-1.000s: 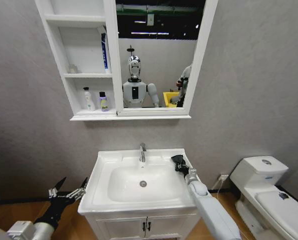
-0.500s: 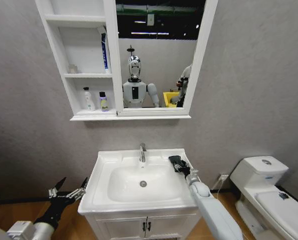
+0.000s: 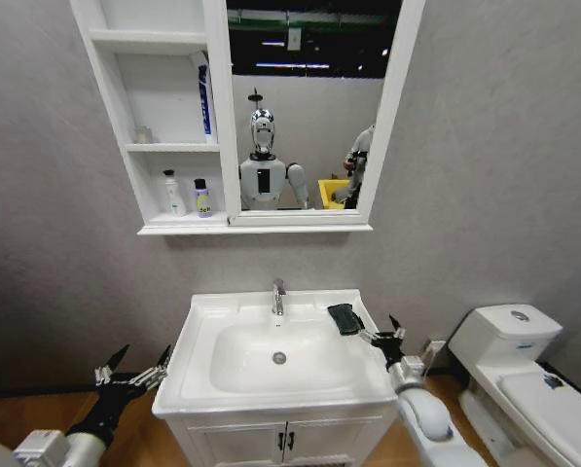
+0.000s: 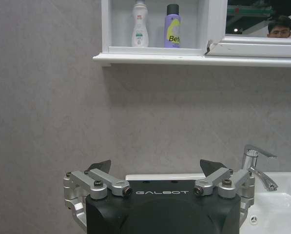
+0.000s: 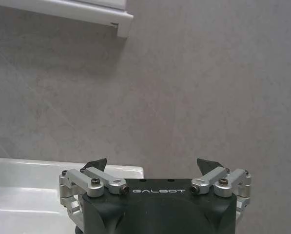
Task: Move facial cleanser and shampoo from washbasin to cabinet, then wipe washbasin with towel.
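Wall: grey, behind everything.
Cabinet [image 3: 149, 117]: white, wall-mounted at 12 o'clock above the basin, three open shelves joined on their right to a white-framed mirror [image 3: 309, 107].
Washbasin [image 3: 198, 375]: white rectangular top at 6 o'clock below the cabinet, rounded bowl, chrome faucet [image 3: 278, 297] at its back edge centre, drain in the bowl.
Vanity: white, two doors with dark handles, under the washbasin.
Toilet [image 3: 524, 375]: white, at 4 o'clock from the basin, well apart.
Right hand [image 3: 382, 331]: just beyond the basin's right rim, at 3 o'clock from the bowl, fingers spread apart, gripping nothing; apart from the towel.
Left hand [image 3: 134, 368]: low at 8 o'clock, just off the basin's left edge, fingers spread, nothing between them.
Towel [image 3: 344, 318]: near-black folded pad lying on the basin's back right corner, at 2 o'clock from the drain, just beside the right hand.
White bottle [image 3: 173, 193]: upright on the lowest shelf.
Purple bottle [image 3: 202, 197]: dark cap, upright on the same shelf, just beside the white bottle at its 3 o'clock.
Blue tube [image 3: 203, 102]: middle shelf, standing against the right wall.
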